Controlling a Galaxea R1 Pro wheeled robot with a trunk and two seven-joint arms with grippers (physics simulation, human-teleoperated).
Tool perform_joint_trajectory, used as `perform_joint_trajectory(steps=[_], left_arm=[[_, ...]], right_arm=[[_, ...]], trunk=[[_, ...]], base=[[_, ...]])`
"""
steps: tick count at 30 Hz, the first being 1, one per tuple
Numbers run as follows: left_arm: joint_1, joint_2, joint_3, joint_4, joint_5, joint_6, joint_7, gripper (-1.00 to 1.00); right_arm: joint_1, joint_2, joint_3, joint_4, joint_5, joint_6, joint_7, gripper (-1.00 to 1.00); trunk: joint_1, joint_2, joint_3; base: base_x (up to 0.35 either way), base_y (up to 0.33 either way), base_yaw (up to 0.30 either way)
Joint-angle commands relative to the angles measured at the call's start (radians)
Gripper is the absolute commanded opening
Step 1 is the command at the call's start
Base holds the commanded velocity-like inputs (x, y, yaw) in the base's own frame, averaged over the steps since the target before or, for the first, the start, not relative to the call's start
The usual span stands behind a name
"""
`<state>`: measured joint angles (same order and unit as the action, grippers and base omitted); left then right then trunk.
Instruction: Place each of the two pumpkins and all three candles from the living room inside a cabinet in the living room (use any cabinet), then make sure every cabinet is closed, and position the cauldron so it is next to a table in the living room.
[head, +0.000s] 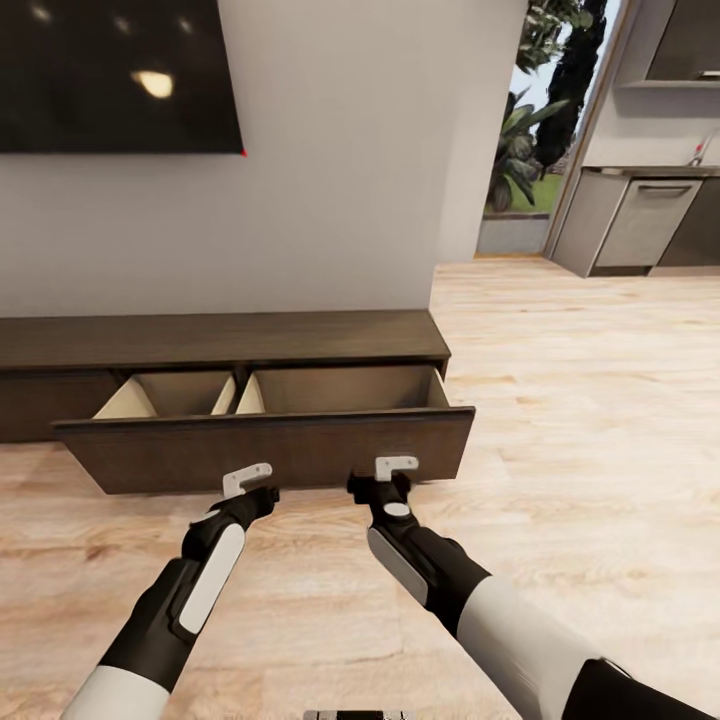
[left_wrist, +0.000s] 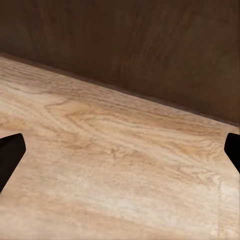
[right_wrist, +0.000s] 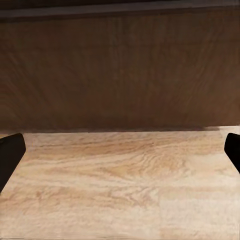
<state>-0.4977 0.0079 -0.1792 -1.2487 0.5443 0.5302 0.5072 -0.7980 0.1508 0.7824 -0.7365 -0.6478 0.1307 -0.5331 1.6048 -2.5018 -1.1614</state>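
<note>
The cabinet (head: 230, 345) runs low along the grey wall (head: 330, 200), a long dark-brown unit standing on the pale wooden floor (head: 580, 400). Its right-hand drawer (head: 270, 445) is pulled well out, the wide dark front leaning toward the robot, and behind that front two pale beige compartments, split by a divider, lie open to view. What shows of both compartments is bare.

Both arms reach toward the lower edge of the drawer front. The left gripper (head: 247, 480) sits just before that edge near its middle; its jaws are spread wide, the dark fingertips (left_wrist: 10, 155) standing at opposite edges of the left wrist view with only floor and brown wood between them. The right gripper (head: 396, 468) is near the same edge, further to the right; its jaws are likewise wide, its fingertips (right_wrist: 10, 152) framing floor and the drawer front, and they hold nothing.

Above the cabinet a dark screen (head: 115, 75) hangs on the wall. Off to the right, beyond the wall's end, stand grey kitchen units (head: 640, 225) and green plants (head: 520, 150) by a window.
</note>
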Motion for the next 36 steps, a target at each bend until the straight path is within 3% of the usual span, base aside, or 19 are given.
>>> perform_joint_trajectory(steps=[1,5,19,26,36], left_arm=[[-0.001,0.001,-0.010,-0.001,0.009,0.001,0.010,1.00],[-0.001,0.001,-0.041,-0.005,0.007,0.001,0.014,1.00],[-0.001,0.000,-0.057,-0.006,0.006,-0.030,0.016,1.00],[-0.001,0.000,-0.063,-0.006,0.005,-0.075,0.020,1.00],[-0.001,-0.001,-0.067,-0.005,0.006,-0.079,0.021,1.00]], right_arm=[[-0.001,-0.001,0.005,0.010,0.001,-0.012,0.006,1.00],[-0.001,0.000,0.006,0.057,0.006,-0.087,0.030,1.00],[-0.001,0.001,0.005,0.071,0.006,-0.105,0.033,1.00],[-0.001,0.001,0.005,0.097,0.007,-0.196,0.033,1.00],[-0.001,0.001,0.004,0.112,0.008,-0.212,0.033,1.00]], trunk=[[0.000,-0.001,-0.005],[0.002,-0.002,-0.020],[0.008,-0.005,-0.074],[0.008,-0.005,-0.074],[0.008,-0.005,-0.074]], base=[[0.000,0.000,0.000],[0.000,0.000,0.000],[0.000,0.000,0.000],[0.000,0.000,0.000],[0.136,0.000,0.000]])
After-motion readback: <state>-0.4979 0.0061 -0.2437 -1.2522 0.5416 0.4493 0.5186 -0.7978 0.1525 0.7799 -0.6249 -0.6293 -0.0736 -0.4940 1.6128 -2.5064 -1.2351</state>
